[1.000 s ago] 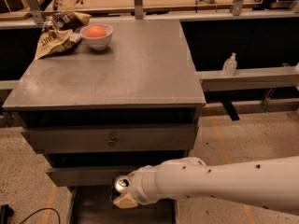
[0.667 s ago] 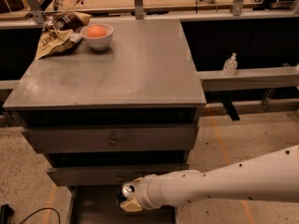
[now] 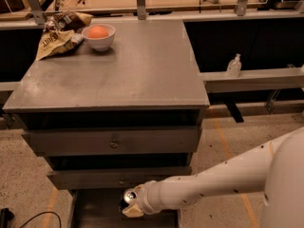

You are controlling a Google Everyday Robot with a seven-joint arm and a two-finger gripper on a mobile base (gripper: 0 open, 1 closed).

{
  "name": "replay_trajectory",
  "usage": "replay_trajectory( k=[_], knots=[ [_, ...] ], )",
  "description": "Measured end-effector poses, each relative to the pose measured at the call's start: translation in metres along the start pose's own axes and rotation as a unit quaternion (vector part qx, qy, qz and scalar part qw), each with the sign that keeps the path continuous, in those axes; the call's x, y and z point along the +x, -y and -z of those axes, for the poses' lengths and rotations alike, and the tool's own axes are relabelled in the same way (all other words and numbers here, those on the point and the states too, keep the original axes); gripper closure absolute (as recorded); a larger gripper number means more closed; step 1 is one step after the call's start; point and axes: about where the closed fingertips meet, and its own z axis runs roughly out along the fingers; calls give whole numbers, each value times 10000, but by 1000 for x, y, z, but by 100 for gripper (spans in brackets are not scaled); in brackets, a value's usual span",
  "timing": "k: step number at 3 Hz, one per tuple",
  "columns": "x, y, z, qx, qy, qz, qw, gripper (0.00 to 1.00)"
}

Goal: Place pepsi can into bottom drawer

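The pepsi can shows only its silver top and a bit of dark side, held upright at the end of my white arm. My gripper is shut on the pepsi can, low over the bottom drawer. That drawer is pulled out below the two grey drawers above it, and its dark interior shows at the frame's bottom edge. The can's lower part is hidden by the gripper and the drawer's depth.
A grey cabinet top carries a white bowl with an orange fruit and a crumpled snack bag at the back left. A small clear bottle stands on a ledge to the right. A black cable lies on the floor at the left.
My arm has moved lower. The can has moved down toward the open bottom drawer.
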Motion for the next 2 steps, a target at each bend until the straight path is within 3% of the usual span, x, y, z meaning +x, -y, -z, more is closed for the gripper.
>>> replay_trajectory(
  k=[2],
  knots=[
    [70,1,-74,-286,-439,-383,9979,100]
  ],
)
